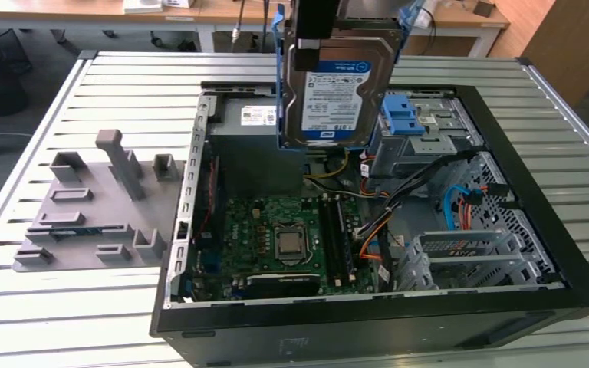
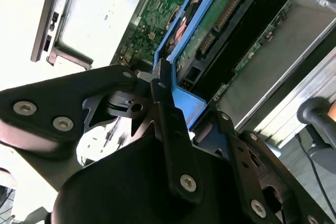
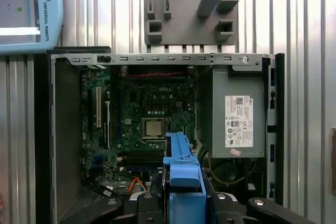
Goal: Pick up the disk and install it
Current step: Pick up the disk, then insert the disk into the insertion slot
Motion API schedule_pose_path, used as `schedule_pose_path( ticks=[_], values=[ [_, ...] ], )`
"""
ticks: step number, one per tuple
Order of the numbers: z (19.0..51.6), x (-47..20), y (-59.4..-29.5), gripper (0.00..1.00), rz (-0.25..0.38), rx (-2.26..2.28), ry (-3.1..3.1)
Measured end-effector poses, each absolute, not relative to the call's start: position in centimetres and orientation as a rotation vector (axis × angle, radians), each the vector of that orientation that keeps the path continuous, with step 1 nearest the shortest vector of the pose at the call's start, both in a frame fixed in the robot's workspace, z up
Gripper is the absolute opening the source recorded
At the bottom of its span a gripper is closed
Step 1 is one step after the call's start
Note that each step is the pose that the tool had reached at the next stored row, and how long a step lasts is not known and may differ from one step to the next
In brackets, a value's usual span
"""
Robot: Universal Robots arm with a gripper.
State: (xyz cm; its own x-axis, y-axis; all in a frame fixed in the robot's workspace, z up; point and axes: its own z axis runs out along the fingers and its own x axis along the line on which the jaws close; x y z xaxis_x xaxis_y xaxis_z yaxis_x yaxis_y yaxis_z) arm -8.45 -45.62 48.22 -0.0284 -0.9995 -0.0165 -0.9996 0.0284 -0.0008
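Fingers (image 2: 94, 85) of the gripper (image 2: 181, 108) are clamped from both sides on the blue end handle of the disk (image 2: 223, 17). The drive's green circuit side and blue carrier rail run away from the grip.

In the exterior view the disk (image 1: 336, 92) hangs upright below the fingers, handle end uppermost and label facing the camera. It is held over the open computer case (image 1: 376, 316), toward the case's far end. It looks raised above the opening, though whether it touches anything inside cannot be told.

In the first wrist view the carrier shows edge-on over the case's interior. Inside the case, the motherboard (image 3: 131, 103) lies flat on the floor with the processor socket (image 3: 154, 128) near its middle. The power supply box (image 3: 239, 114) fills one corner of the case. The blue latch bracket (image 1: 401, 116) sits on the metal drive cage (image 1: 448, 123) in the case's other far corner, just beside the hanging disk.

Outside the case, on the exterior view's left, a grey fixture plate (image 1: 90, 211) rests on the slatted metal surface (image 1: 59, 322). A blue-edged pendant (image 3: 26, 11) lies beyond one case corner.
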Motion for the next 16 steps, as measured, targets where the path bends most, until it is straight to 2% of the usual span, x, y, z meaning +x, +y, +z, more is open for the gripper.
schedule_pose_path(
  ticks=[16],
  values=[
    [48.21, -8.01, -45.63, 0.36, 0.016, -2.181, 2.244]
  ],
)
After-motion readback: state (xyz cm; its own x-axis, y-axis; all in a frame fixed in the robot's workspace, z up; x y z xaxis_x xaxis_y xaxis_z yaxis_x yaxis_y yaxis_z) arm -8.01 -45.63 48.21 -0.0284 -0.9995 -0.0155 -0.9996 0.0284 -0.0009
